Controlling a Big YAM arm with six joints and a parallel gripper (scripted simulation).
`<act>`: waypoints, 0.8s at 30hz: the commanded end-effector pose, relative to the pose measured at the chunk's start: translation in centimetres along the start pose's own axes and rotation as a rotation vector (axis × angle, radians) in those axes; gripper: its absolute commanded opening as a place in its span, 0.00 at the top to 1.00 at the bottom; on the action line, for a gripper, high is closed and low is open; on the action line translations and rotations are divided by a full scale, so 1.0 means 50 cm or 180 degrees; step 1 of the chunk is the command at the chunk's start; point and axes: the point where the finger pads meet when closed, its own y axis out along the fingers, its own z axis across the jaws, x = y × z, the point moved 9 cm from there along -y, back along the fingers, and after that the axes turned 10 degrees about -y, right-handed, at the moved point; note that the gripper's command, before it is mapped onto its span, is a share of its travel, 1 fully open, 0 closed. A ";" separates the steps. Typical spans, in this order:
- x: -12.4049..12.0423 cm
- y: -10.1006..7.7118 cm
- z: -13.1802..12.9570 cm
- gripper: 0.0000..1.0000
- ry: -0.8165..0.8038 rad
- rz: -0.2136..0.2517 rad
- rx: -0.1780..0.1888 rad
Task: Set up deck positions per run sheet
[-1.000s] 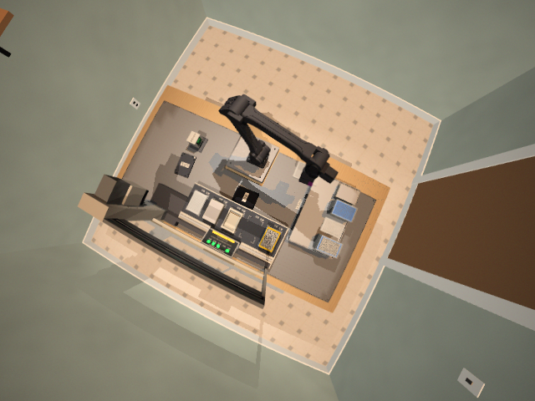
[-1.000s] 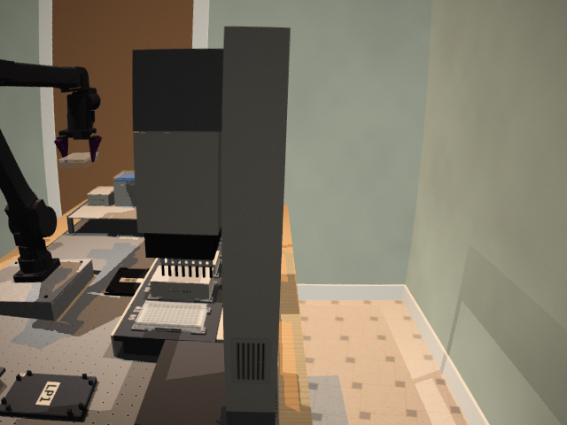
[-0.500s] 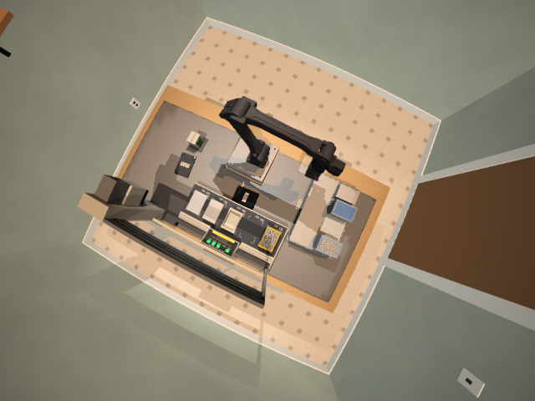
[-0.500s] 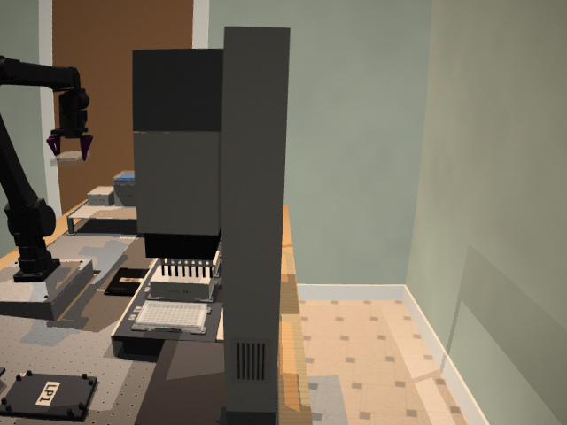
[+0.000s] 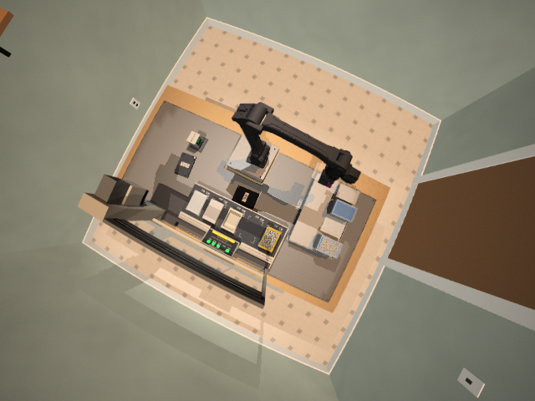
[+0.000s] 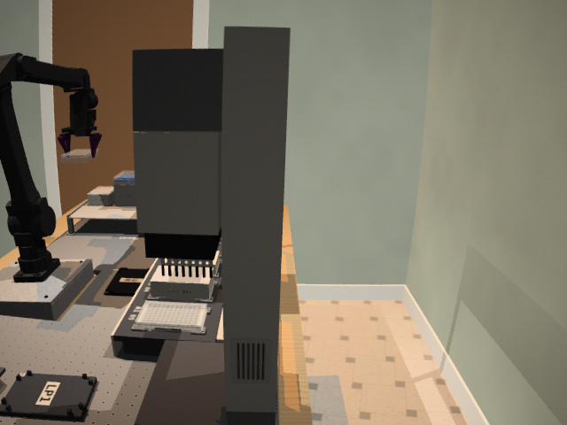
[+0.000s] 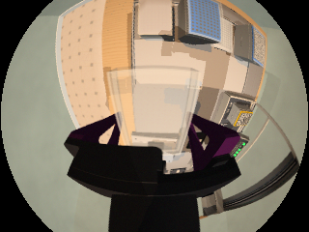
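Claw: the gripper [image 6: 79, 147] is clamped wide on a pale, see-through rack cover [image 6: 77, 156], fingers on its 2 opposite sides, so it hangs level.
Cover place: held high in the air, above the near end of the shelf [image 6: 103, 212], at about 3 o'clock from the arm base [image 5: 242, 175] in the top view.
Why so high: my guess is that the height keeps it well above the labware standing on the shelf until a free spot is chosen.
Shelf: a blue-topped box [image 5: 344, 210], a speckled rack [image 5: 328, 246] and pale boxes stand there; a bare patch lies at the end nearest the gripper.
Deck: the row [image 5: 235, 215] holds pale items and a yellow-rimmed rack [image 5: 270, 238] at its 3 o'clock end.
Exterior view only: shows the gap between cover and shelf.
Top view only: shows the deck row and shelf layout; the arm hides the cover.
Wrist view only: shows the shelf through the cover [image 7: 154, 106], and purple fingers at both sides.
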 end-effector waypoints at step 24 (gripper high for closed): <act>0.119 -0.041 -0.022 1.00 -0.0003 -0.0164 -0.0040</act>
